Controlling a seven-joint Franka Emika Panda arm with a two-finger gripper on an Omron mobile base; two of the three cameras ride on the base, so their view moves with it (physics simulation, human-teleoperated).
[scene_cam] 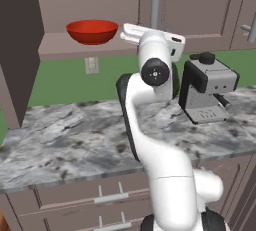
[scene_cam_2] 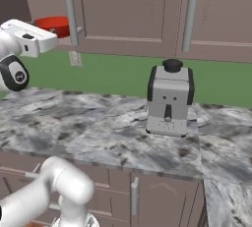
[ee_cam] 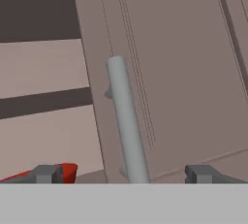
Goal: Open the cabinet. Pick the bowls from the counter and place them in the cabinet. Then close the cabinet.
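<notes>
While the gripper (ee_cam: pixel 124 173) hangs wide open and holding nothing, right ahead of it is the wide mauve-brown wall cabinet (ee_cam: pixel 184 72), left door swung open and the right one shut, with its long grey bar handle (ee_cam: pixel 127 121) lined up between the fingertips (ee_cam: pixel 46 173). Below the hand runs the long grey-and-white marbled counter (scene_cam: pixel 75 135), and off to its right sits the grey and black coffee machine (scene_cam_2: pixel 170 100). One glossy red bowl (scene_cam: pixel 92 31) rests on the cabinet floor just left of the hand; I can't spot a second one. My guess: if it goes to shut the open door from here, the hand could clip that closed door's handle, or swing left and knock the bowl.
</notes>
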